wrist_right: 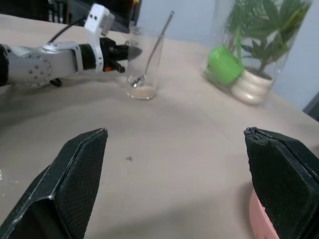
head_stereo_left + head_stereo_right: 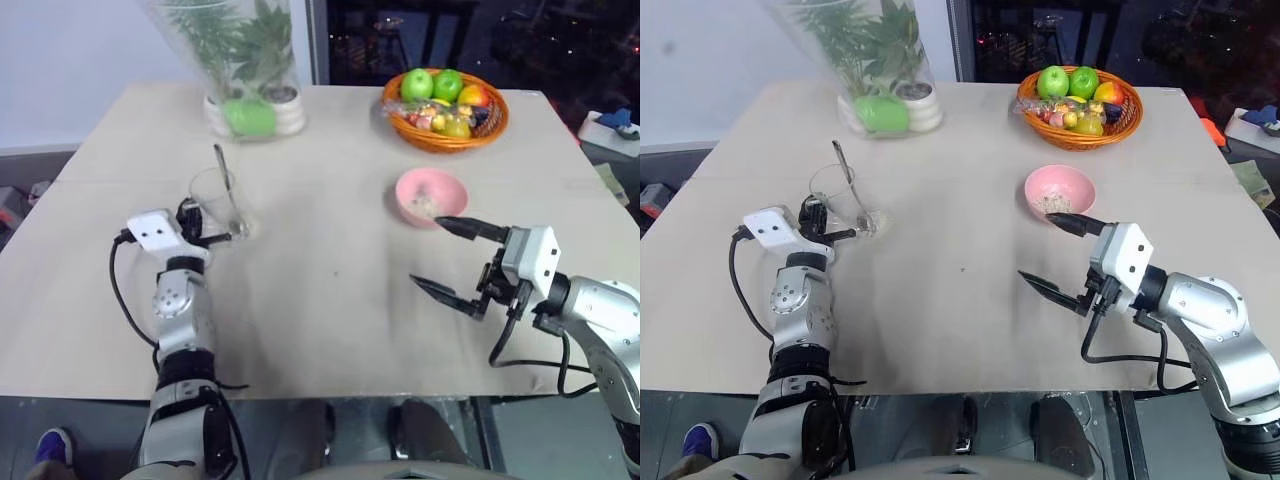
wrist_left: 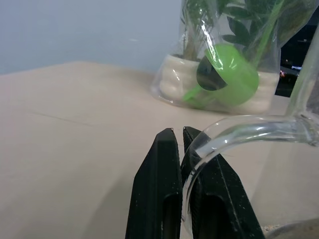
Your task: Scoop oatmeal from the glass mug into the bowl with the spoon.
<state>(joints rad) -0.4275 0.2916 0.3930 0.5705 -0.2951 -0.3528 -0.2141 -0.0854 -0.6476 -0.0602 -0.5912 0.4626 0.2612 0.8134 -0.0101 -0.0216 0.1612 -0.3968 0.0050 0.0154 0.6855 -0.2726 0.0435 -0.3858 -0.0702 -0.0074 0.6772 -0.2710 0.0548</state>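
Inside glass mug (image 2: 214, 199): spoon (image 2: 226, 188), oatmeal (image 1: 141, 91).

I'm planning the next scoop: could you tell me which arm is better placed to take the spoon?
Probably the right: its gripper is open and empty, while the left gripper sits at the glass mug handle beside the spoon.

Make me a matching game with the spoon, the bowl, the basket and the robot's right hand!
Things:
1. slim shiny silver metal spoon
2. small round pink bowl
3. orange wicker basket
4. right hand

States:
A. holds apples and other fruit
B. wide open, holding nothing
C. stands inside the small clear glass mug
D. has pale oatmeal flakes inside

Pairs: 1-C, 2-D, 3-A, 4-B
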